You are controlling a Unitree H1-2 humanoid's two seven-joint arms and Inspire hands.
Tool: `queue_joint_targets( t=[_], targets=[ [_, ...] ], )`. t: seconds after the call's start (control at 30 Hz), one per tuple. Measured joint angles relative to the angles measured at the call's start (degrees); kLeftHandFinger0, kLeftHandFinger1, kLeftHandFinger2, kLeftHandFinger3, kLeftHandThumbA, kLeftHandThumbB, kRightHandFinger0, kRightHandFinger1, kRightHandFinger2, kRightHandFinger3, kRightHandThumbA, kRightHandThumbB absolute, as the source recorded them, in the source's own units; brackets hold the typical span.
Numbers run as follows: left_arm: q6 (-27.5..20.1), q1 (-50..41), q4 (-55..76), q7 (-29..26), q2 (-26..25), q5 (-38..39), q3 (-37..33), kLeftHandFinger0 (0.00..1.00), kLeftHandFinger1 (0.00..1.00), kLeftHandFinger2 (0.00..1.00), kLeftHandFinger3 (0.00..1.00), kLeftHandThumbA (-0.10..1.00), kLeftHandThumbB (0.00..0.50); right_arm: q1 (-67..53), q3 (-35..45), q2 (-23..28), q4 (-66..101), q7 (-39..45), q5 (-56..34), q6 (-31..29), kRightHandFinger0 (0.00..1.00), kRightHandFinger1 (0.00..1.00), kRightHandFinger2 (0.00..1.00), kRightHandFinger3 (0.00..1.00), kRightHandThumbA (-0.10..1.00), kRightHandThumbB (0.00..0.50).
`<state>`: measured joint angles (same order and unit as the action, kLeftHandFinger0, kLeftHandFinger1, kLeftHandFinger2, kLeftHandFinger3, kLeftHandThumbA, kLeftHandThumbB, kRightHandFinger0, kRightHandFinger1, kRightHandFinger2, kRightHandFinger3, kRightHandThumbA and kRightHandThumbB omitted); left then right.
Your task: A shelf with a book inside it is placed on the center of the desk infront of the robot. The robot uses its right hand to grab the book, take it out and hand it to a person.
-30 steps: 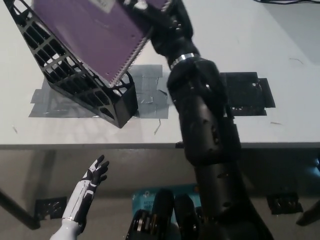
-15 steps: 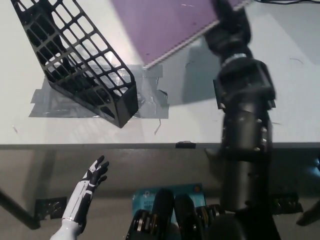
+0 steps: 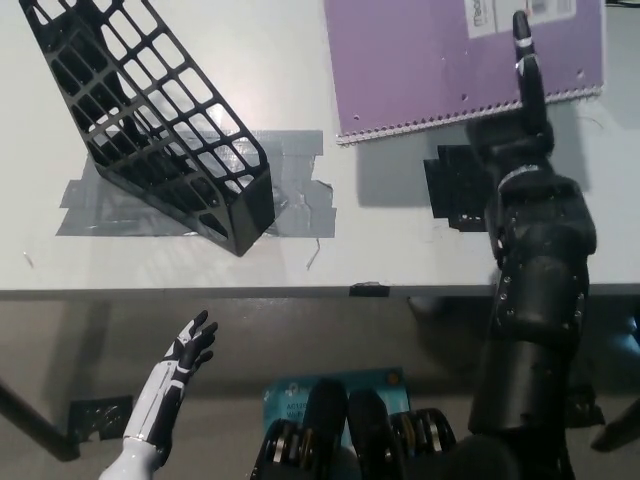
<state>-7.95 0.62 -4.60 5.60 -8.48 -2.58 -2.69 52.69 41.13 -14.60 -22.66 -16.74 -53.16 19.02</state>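
A purple spiral notebook (image 3: 450, 60) is held above the white desk (image 3: 400, 250) at the upper right, its wire spine along the lower edge. My black right hand (image 3: 525, 95) is shut on it, one finger lying across the cover. The black wire shelf (image 3: 150, 120) stands tilted on grey tape at the upper left, with nothing inside it. My white left hand (image 3: 185, 350) rests open below the desk's front edge at the lower left.
Grey tape (image 3: 290, 200) covers the desk under the shelf. A black patch (image 3: 455, 185) lies on the desk under my right arm. A light blue object (image 3: 290, 400) sits on the floor below the desk.
My right hand has carried the notebook out of the shelf and rightward, turning it flat toward the camera. The shelf and left hand have stayed put.
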Motion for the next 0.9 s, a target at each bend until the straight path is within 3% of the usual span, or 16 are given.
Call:
queue_joint_targets(
  t=[0.17, 0.27, 0.33, 0.4, 0.43, 0.47, 0.5, 0.53, 0.57, 0.63, 0.77, 0.9],
  targets=[
    [0.01, 0.01, 0.03, 0.00, -0.04, -0.01, 0.00, 1.00, 1.00, 1.00, 1.00, 1.00, 0.212, 0.86, 0.17, 1.33, -9.87, 1.22, -0.67, -2.44, 0.00, 0.00, 0.00, 0.04, 1.00, 0.005],
    [0.03, 0.02, 0.04, 0.00, -0.11, -0.08, -0.01, 1.00, 1.00, 1.00, 1.00, 1.00, 0.193, 1.34, 0.28, 2.29, -14.78, 2.33, -0.78, -4.26, 0.00, 0.00, 0.02, 0.20, 1.00, 0.004],
    [0.02, 0.02, 0.04, 0.00, -0.27, -0.23, -0.01, 1.00, 1.00, 1.00, 1.00, 0.98, 0.204, 1.60, 0.28, 2.95, -17.23, 2.96, -0.77, -5.26, 0.00, 0.00, 0.02, 0.21, 1.00, 0.012],
    [0.02, 0.05, 0.04, -0.01, -0.44, -0.24, 0.00, 1.00, 1.00, 1.00, 1.00, 0.98, 0.207, 1.66, 0.26, 3.40, -18.84, 3.40, -0.72, -6.29, 0.00, 0.00, 0.02, 0.21, 1.00, 0.053],
    [0.03, 0.09, 0.05, -0.01, -0.46, -0.24, 0.00, 1.00, 1.00, 1.00, 1.00, 0.98, 0.207, 1.64, 0.15, 3.57, -19.50, 3.65, -0.56, -7.02, 0.00, 0.00, 0.10, 0.31, 1.00, 0.105],
    [0.04, 0.11, 0.05, -0.01, -0.46, -0.24, 0.00, 1.00, 1.00, 1.00, 1.00, 0.98, 0.205, 1.61, 0.07, 3.63, -19.73, 3.76, -0.42, -7.42, 0.34, 0.41, 0.57, 0.74, 1.00, 0.275],
    [0.04, 0.12, 0.05, 0.00, -0.46, -0.24, 0.00, 1.00, 1.00, 1.00, 1.00, 0.97, 0.208, 1.54, -0.18, 3.68, -19.86, 3.94, -0.19, -8.05, 0.71, 0.83, 1.00, 1.00, 1.00, 0.246],
    [0.04, 0.13, 0.05, 0.00, -0.46, -0.24, 0.00, 1.00, 1.00, 1.00, 1.00, 0.97, 0.209, 1.41, -0.43, 3.69, -19.87, 4.22, -0.05, -8.37, 1.00, 1.00, 1.00, 1.00, 1.00, 0.326],
    [0.04, 0.16, 0.05, 0.00, -0.45, -0.24, -0.01, 1.00, 1.00, 1.00, 1.00, 0.97, 0.209, 1.07, -1.24, 3.71, -19.67, 4.99, 0.21, -8.87, 1.00, 1.00, 1.00, 1.00, 1.00, 0.326],
    [0.05, 0.24, 0.04, -0.01, -0.45, -0.22, -0.01, 1.00, 1.00, 1.00, 1.00, 0.99, 0.208, -0.42, -2.92, 3.73, -19.12, 7.03, 0.77, -9.44, 1.00, 1.00, 1.00, 1.00, 1.00, 0.383],
    [0.09, 0.27, 0.03, -0.02, -0.45, -0.26, -0.02, 1.00, 1.00, 1.00, 1.00, 1.00, 0.211, -5.20, -7.22, 3.78, -16.15, 10.76, 1.92, -9.45, 1.00, 1.00, 1.00, 1.00, 1.00, 0.438],
    [0.07, 0.31, 0.01, -0.02, -0.45, -0.40, -0.03, 1.00, 1.00, 1.00, 1.00, 1.00, 0.212, -9.73, -12.99, 4.25, -9.41, 14.72, 3.71, -9.46, 1.00, 1.00, 1.00, 1.00, 0.99, 0.466]
  ],
)
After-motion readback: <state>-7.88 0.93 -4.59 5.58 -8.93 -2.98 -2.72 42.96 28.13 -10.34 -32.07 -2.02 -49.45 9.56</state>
